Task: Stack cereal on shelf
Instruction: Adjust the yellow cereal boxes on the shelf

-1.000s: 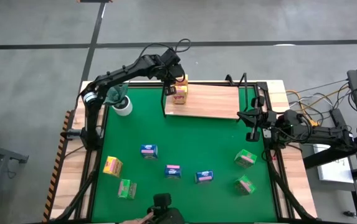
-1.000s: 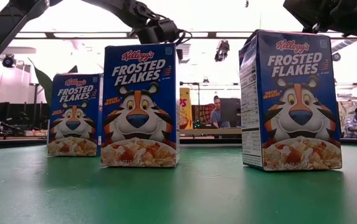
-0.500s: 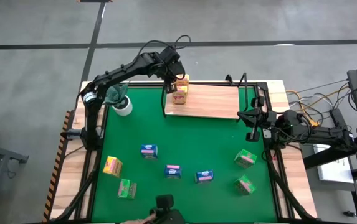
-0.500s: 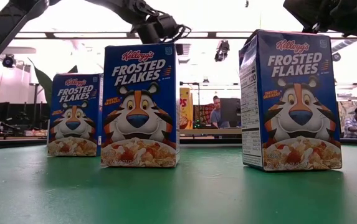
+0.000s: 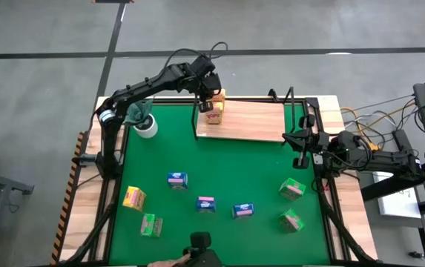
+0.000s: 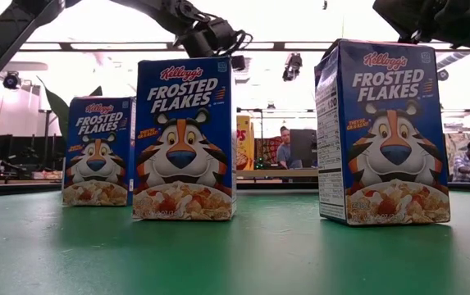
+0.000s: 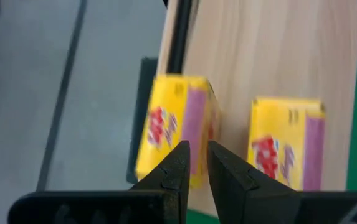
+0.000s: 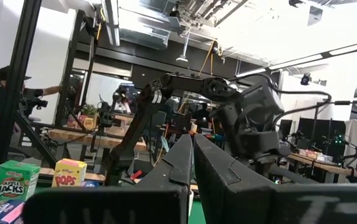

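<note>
Two yellow-orange cereal boxes [image 5: 214,111] [image 5: 217,95] stand on the shelf's wooden board [image 5: 253,121] at its far left corner; the left wrist view shows them side by side [image 7: 175,124] [image 7: 287,146]. My left gripper [image 5: 209,102] [image 7: 197,165] hovers above them, shut and empty. Three blue boxes [image 5: 177,179] [image 5: 205,204] [image 5: 242,211], three green boxes [image 5: 151,225] [image 5: 292,190] [image 5: 292,220] and one yellow-orange box [image 5: 133,198] stand on the green mat. My right gripper [image 5: 295,138] [image 8: 192,149] waits shut at the shelf's right end.
A white pot with a teal plant [image 5: 147,127] stands on the mat left of the shelf. The shelf's black wire posts [image 5: 196,119] rise at its corners. In the low view the blue boxes [image 6: 184,139] [image 6: 386,131] fill the foreground. People show in the room behind.
My left gripper has risen a little above the two yellow-orange boxes on the shelf, staying shut. The boxes have kept their places.
</note>
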You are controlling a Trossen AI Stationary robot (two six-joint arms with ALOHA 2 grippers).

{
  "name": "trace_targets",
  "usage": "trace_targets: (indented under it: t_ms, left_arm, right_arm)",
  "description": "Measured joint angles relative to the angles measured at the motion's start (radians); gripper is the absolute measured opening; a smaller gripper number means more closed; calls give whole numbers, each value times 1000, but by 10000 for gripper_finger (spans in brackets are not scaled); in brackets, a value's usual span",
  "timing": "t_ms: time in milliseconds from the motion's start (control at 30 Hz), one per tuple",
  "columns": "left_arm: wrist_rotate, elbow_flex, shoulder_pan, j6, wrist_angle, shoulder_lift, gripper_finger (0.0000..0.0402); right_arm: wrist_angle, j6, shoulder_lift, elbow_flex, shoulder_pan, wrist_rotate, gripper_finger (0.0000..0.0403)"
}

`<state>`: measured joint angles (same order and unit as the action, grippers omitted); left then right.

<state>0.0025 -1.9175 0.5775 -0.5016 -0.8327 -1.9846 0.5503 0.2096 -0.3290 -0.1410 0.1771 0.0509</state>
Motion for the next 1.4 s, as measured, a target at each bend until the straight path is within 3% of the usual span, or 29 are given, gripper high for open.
trace_targets:
  t_ms: [400,1400]
  left_arm:
    - [8,16,1,84,213,-36,38]
    - [-28,16,1,96,150,-63,38]
  right_arm:
    - [-1,2,0,0,0,-1,9]
    - [-2,3,0,0,0,0,9]
